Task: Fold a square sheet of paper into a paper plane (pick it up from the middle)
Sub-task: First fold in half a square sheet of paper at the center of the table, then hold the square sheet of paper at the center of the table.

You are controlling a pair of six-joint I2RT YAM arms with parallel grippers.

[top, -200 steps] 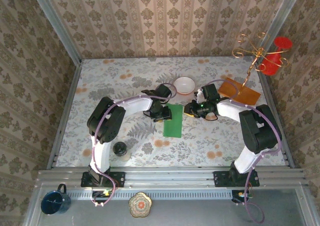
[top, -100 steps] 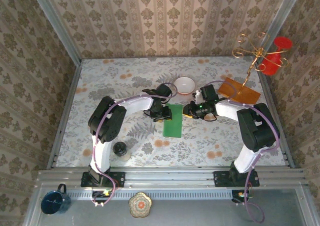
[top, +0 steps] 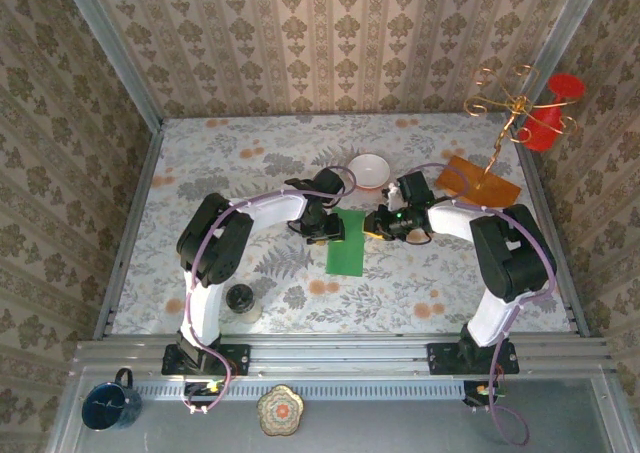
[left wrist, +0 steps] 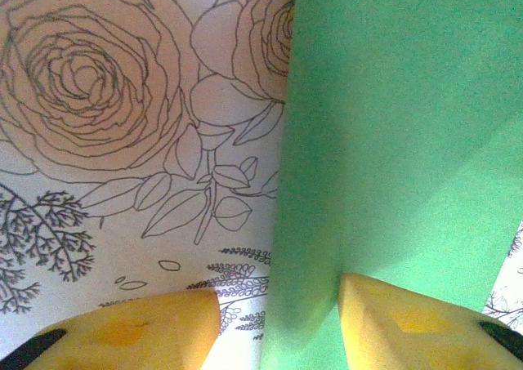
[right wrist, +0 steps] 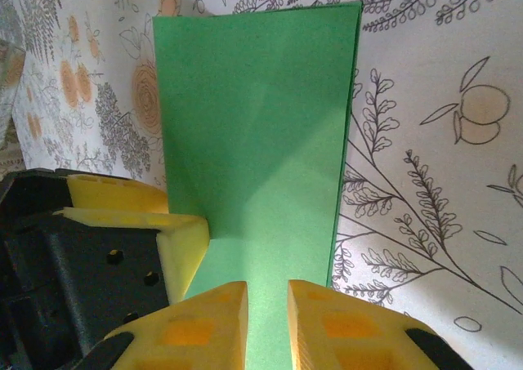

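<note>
Right gripper has slid left onto the folded square sheet of paper mid-table, jaws nearly together. Pinching it? Not yet. Left gripper straddles its left edge, jaws apart. Next crease looks close.

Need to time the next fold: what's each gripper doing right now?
Left gripper: open, straddling the green paper's edge, holding nothing.
Right gripper: barely open, tips over the paper, nothing pinched.

Left arm and right arm alike — white links, black joints, lilac cables, yellow jaws.
</note>
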